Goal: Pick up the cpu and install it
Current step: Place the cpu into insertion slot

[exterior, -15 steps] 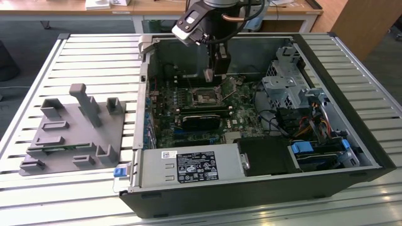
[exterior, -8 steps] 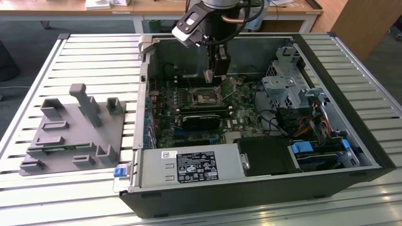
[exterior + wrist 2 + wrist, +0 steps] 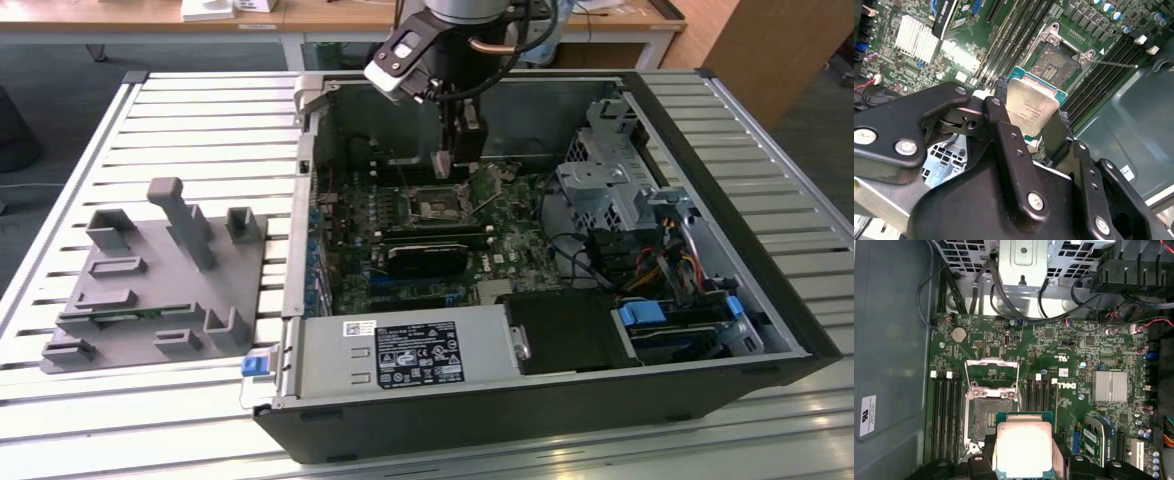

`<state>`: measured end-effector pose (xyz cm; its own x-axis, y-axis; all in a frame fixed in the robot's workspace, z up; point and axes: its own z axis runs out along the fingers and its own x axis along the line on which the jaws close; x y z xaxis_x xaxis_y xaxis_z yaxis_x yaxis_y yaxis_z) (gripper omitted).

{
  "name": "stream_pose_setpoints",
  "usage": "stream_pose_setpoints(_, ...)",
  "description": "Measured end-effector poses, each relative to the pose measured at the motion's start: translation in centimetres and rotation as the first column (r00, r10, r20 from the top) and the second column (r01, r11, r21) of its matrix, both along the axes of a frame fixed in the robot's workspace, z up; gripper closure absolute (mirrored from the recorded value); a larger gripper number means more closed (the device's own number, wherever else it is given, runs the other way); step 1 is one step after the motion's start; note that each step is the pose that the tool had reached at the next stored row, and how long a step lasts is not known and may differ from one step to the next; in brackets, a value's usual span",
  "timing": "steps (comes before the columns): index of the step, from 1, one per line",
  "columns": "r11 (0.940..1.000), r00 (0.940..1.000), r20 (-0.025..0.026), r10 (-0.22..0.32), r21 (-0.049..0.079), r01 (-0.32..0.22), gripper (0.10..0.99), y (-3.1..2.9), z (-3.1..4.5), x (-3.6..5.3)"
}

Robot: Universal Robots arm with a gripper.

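The cpu [image 3: 1031,107] is a flat square chip with a silver-grey top and a green rim. My gripper [image 3: 1030,114] is shut on it, with black fingers [image 3: 1000,95] pressing two opposite edges. In the first wrist view the cpu [image 3: 1023,447] hangs just beside the open socket [image 3: 990,417], partly overlapping its edge, and the socket's metal load plate [image 3: 991,372] is flipped up. In the exterior view my gripper [image 3: 454,165] reaches down into the open computer case, a short way above the socket [image 3: 438,207] on the motherboard.
The case walls [image 3: 310,180] ring the motherboard. A drive cage [image 3: 614,190] with cables stands on the exterior view's right and a power supply [image 3: 400,355] at the front. Memory slots [image 3: 944,412] flank the socket. A grey fixture [image 3: 147,290] lies outside the case.
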<state>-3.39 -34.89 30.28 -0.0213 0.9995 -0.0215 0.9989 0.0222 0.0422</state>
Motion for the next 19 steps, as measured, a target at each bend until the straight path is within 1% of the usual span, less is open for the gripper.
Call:
stream_pose_setpoints(2,1.0000,1.0000,0.0000,0.000,0.000,0.000,0.561,0.26,-0.31,-0.03)
stream_pose_setpoints(4,1.0000,1.0000,0.0000,-0.001,0.000,0.001,0.561,0.69,-0.67,-0.05)
stream_pose_setpoints(7,0.9998,0.9998,0.0000,-0.021,-0.001,0.021,0.561,0.88,-1.18,-0.08)
stream_pose_setpoints(11,0.9995,0.9995,0.0000,-0.033,-0.001,0.033,0.561,0.93,-1.64,-0.09)
stream_pose_setpoints(19,0.9994,0.9994,0.0000,-0.033,-0.001,0.033,0.561,0.93,-2.10,-0.10)
